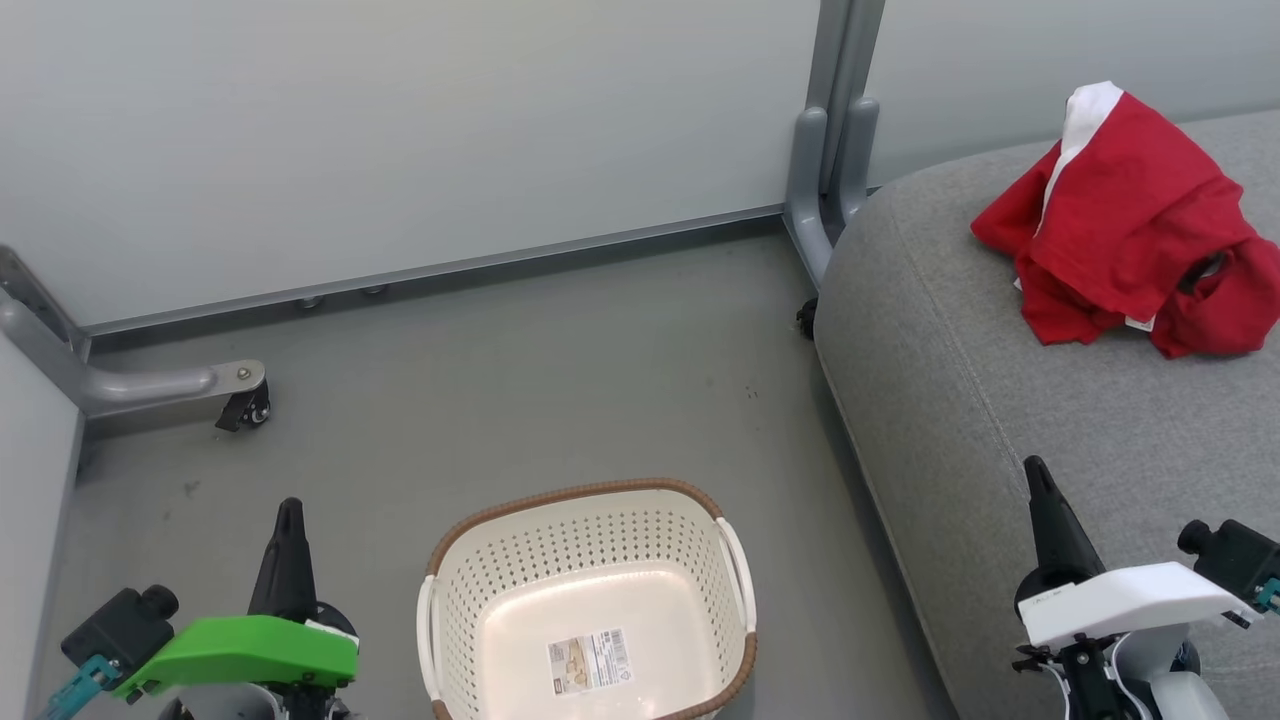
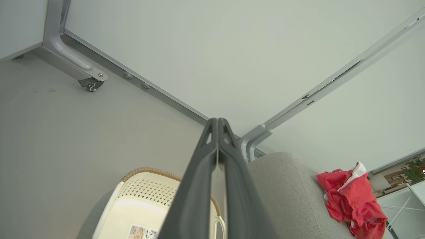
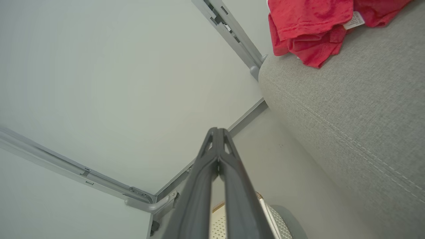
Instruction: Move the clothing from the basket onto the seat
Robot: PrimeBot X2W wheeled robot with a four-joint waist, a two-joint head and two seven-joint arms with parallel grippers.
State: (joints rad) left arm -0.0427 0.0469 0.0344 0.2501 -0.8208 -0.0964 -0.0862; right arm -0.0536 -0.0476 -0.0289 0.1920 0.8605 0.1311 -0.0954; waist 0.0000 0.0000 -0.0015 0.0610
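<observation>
At two o'clock, your clothing [image 1: 1130,220] looks limp, light; pinch a bunched fold; left gripper [image 1: 289,512], right gripper [image 1: 1036,470] clenched, empty.

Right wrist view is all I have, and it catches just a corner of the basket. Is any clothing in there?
Observer: No. The head view looks straight into the basket, and it holds nothing but a paper label on its base.
Operator: And my other arm, where is it?
Observer: The left tool is shut. It is over the floor to the left of the basket and apart from it.
Operator: Is the whole red pile up on the cushion?
Observer: Yes. In the head view the red clothing lies in one crumpled heap on the grey seat, with a white panel at its far end.
</observation>
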